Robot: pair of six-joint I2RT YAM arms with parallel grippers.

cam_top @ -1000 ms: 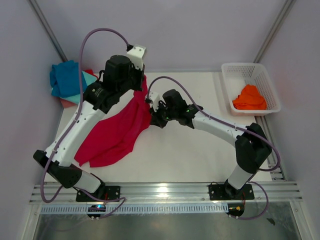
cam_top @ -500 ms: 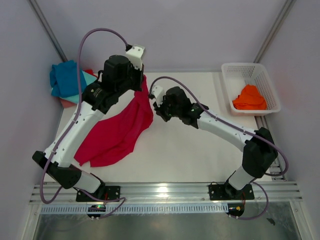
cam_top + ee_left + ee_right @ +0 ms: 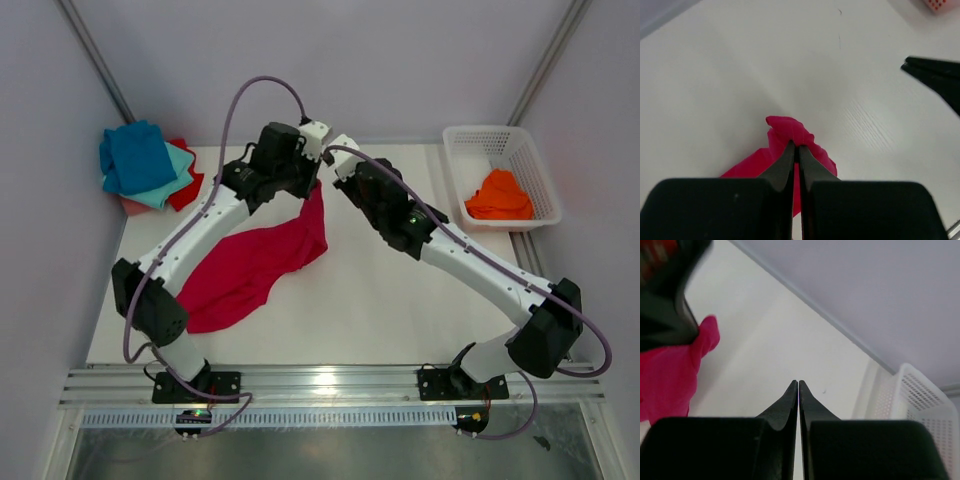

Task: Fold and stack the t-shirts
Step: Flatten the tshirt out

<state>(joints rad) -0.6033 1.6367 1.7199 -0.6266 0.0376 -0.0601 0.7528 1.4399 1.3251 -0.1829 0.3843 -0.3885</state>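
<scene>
White table [image 3: 400, 300] bears crimson tee [image 3: 245, 275]; grey walls [image 3: 400, 60]

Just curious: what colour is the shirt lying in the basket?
The shirt is orange, clearest from the top view.

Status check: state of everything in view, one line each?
crimson t-shirt: unfolded, one end lifted, rest on table
left end effector: shut on crimson t-shirt
right end effector: shut, empty
orange t-shirt: crumpled in basket
basket: upright
shirt stack: piled, blue on top
</scene>
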